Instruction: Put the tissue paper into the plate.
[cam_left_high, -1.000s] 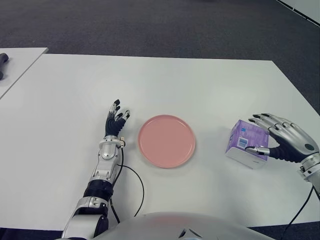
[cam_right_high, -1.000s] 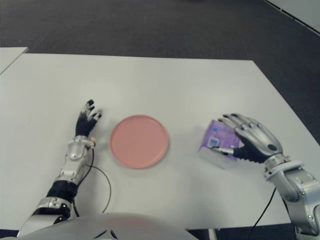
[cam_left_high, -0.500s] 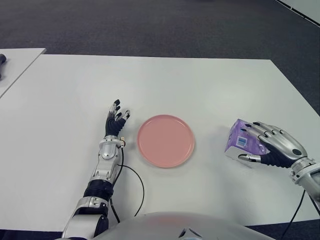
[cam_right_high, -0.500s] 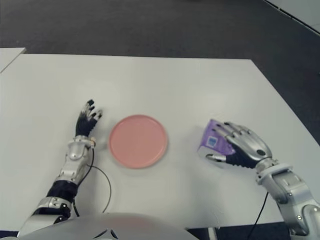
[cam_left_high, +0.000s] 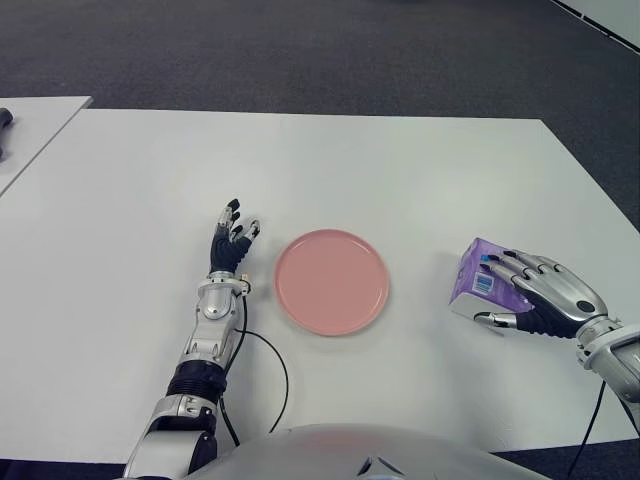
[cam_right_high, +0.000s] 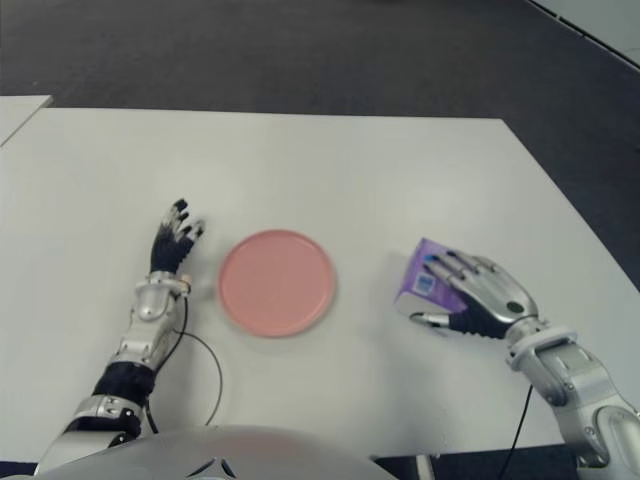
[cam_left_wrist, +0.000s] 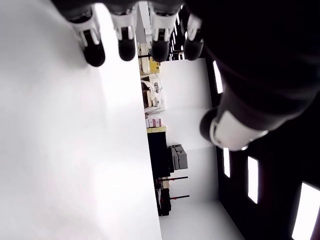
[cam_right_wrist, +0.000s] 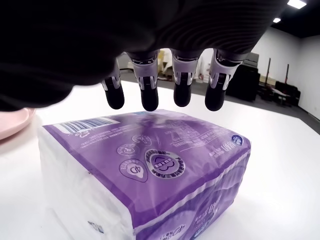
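The right hand (cam_left_high: 545, 303) is reaching in palm-down from the right, its fingers (cam_right_wrist: 148, 92) spread and hovering over the purple plastic-wrapped pack of tissue paper (cam_left_high: 482, 293), not gripping it. The pack is lying on the white table (cam_left_high: 400, 170), right of the round pink plate (cam_left_high: 332, 281). The left hand (cam_left_high: 232, 243) is showing left of the plate, fingers extended and relaxed, holding nothing.

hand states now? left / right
Left hand: open, holding nothing, left of the pink plate.
Right hand: open, fingers over the purple tissue pack, not closed on it.
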